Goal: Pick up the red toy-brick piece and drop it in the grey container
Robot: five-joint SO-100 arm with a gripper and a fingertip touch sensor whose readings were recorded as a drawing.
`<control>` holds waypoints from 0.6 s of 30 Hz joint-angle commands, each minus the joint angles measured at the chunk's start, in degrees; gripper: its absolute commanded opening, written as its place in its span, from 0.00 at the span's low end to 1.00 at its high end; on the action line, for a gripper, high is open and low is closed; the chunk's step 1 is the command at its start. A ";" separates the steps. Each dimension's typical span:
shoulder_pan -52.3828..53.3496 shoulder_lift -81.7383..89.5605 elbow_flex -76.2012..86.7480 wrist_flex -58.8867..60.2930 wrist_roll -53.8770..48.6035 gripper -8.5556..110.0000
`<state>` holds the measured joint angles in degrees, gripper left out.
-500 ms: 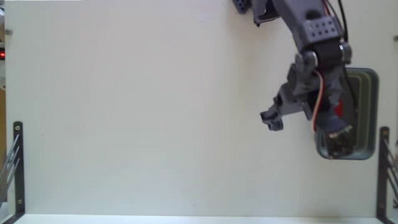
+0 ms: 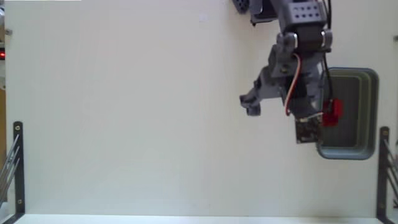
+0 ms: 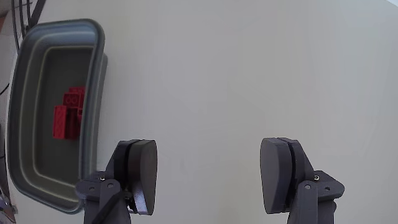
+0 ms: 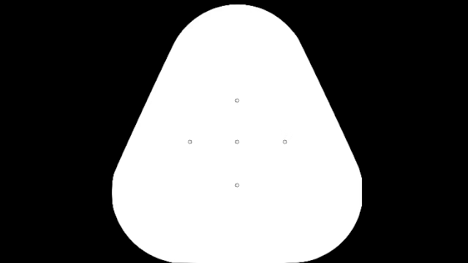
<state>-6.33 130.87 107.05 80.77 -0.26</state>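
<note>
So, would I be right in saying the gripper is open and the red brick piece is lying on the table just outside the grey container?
Not quite. The gripper is open, but the wrist view shows the red brick piece lying inside the grey container, on its floor, not on the table outside it.

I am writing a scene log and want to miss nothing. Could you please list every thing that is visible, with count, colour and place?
red toy-brick piece: one cluster, bright red, lying inside the tray hollow; also seen in the fixed view.
grey container: one, dark grey, at the right side of the table in the fixed view.
table: one, cream white, under everything.
metal brackets: two, black, at the left and right table edges.
gripper: one, grey, open and empty, over bare table beside the tray.
</note>
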 commanded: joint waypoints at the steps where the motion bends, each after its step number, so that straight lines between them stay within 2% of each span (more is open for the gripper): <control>1: 1.53 4.96 1.26 1.16 0.26 1.00; 18: 6.21 11.09 7.34 1.19 0.26 1.00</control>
<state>-0.09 139.13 114.35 80.86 -0.18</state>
